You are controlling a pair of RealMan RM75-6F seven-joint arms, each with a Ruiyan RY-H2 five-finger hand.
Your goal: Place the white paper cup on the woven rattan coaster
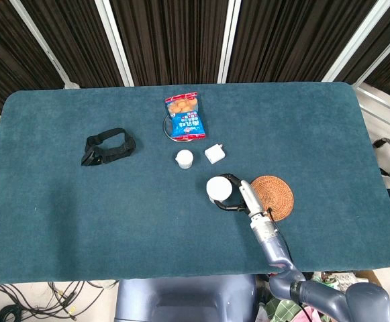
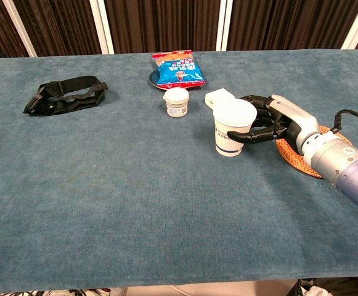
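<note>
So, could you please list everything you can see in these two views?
table: one, teal, under everything
cup: one, white paper, upright, left of the coaster, held
coaster: one, brown woven, right of centre, partly under the arm
jar: one, small, white, mid-table
white block: one, right of the jar
snack bag: one, blue and red, far centre, on a plate
plate: one, dark, under the bag
strap: one, black, left side
right hand: black fingers around the cup
left hand: black fingertip at the left edge

White paper cup [image 2: 233, 128] upright on the table, blue-banded base, just left of round woven rattan coaster [image 1: 278, 194]
</note>
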